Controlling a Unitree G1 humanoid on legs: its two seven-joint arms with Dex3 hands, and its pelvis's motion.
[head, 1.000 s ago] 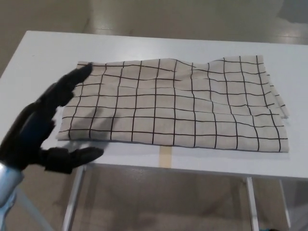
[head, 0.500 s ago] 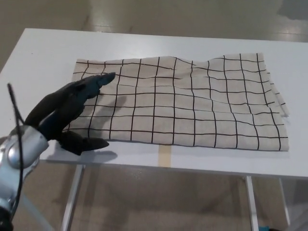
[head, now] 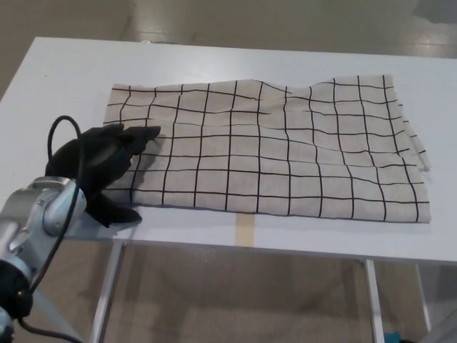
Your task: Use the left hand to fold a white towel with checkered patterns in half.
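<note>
A cream-white towel (head: pixel 278 146) with a black checked grid lies spread flat on the white table (head: pixel 235 61), wrinkled along its far edge and right side. My left hand (head: pixel 100 168) hovers over the towel's near left corner, fingers stretched forward above the cloth and thumb (head: pixel 118 212) toward the towel's front edge. The hand is open and holds nothing. That corner is hidden under it. My right hand does not show.
The table's front edge (head: pixel 285 246) runs just below the towel, with a strip of tan tape (head: pixel 245 231) on it. Metal table legs (head: pixel 111 293) and the floor show beneath. A black cable (head: pixel 57 136) loops off my left wrist.
My left hand has come down and forward from beside the table to above the towel's near left corner, turning from side-on to palm-down. The towel has not moved.
</note>
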